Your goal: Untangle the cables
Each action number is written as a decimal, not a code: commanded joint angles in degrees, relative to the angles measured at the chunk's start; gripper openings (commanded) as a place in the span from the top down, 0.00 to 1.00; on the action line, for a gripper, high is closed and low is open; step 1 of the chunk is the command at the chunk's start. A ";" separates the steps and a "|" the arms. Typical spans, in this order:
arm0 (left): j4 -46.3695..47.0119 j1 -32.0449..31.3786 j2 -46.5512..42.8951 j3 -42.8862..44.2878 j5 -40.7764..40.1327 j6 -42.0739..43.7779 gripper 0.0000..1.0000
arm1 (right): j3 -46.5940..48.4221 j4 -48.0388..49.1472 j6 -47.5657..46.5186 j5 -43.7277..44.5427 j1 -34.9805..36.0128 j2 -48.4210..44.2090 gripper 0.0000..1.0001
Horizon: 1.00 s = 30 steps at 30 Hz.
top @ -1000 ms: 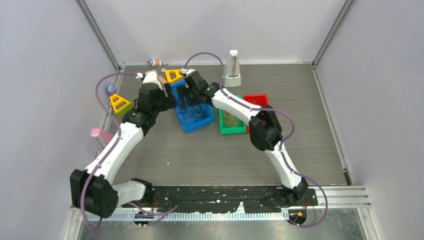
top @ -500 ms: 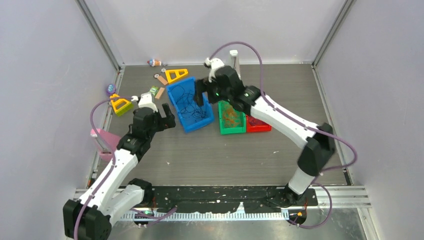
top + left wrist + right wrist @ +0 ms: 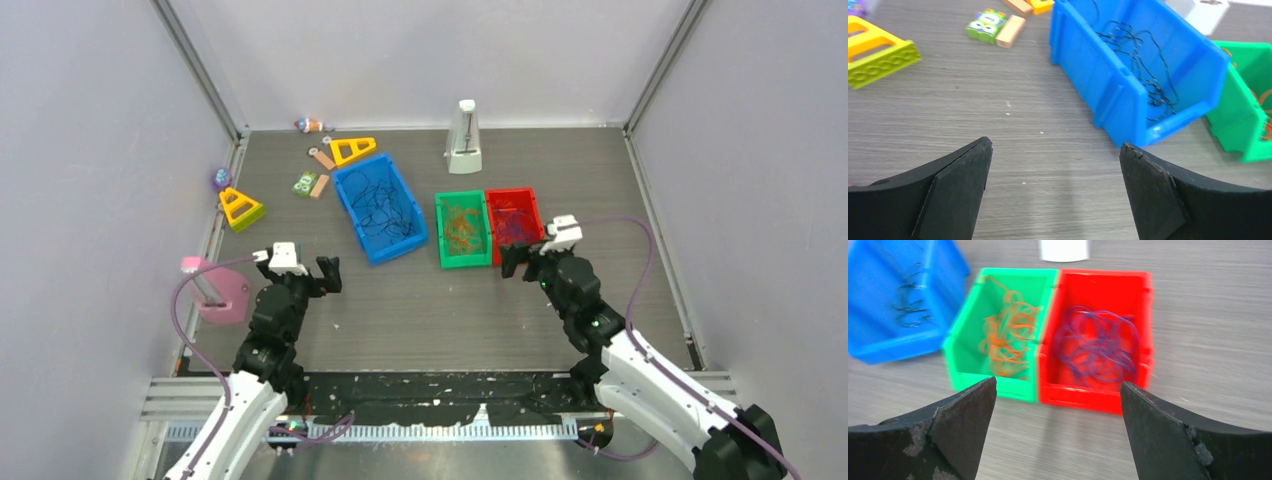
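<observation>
The cables lie sorted by colour in three bins. Thin black cables (image 3: 1138, 65) are tangled in the blue bin (image 3: 395, 248). Orange cables (image 3: 1008, 335) fill the green bin (image 3: 998, 385). The purple cables (image 3: 1098, 345) lie in the red bin (image 3: 1088, 397). My left gripper (image 3: 1055, 147) hovers open over bare table, near-left of the blue bin (image 3: 1098, 90), with nothing between its fingers. Just in front of the green and red bins, my right gripper (image 3: 1058, 385) is open and empty too. From above, the left gripper (image 3: 318, 275) and the right gripper (image 3: 522, 258) both sit low, near the arm bases.
A white metronome-like object (image 3: 465, 140) stands at the back. Two yellow triangle blocks (image 3: 240, 208) (image 3: 352, 150), a green block (image 3: 305, 184) and small wooden pieces lie left of the blue bin. A pink object (image 3: 215, 290) sits at the left edge.
Both arms have pulled back from over the blue bin toward their bases. Both grippers have opened wide. The bins have not moved.
</observation>
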 commanded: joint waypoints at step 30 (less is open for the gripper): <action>57.16 13.11 50.43 0.19 0.14 17.21 0.00 | -10.28 55.65 -12.97 1.35 -26.71 35.50 0.04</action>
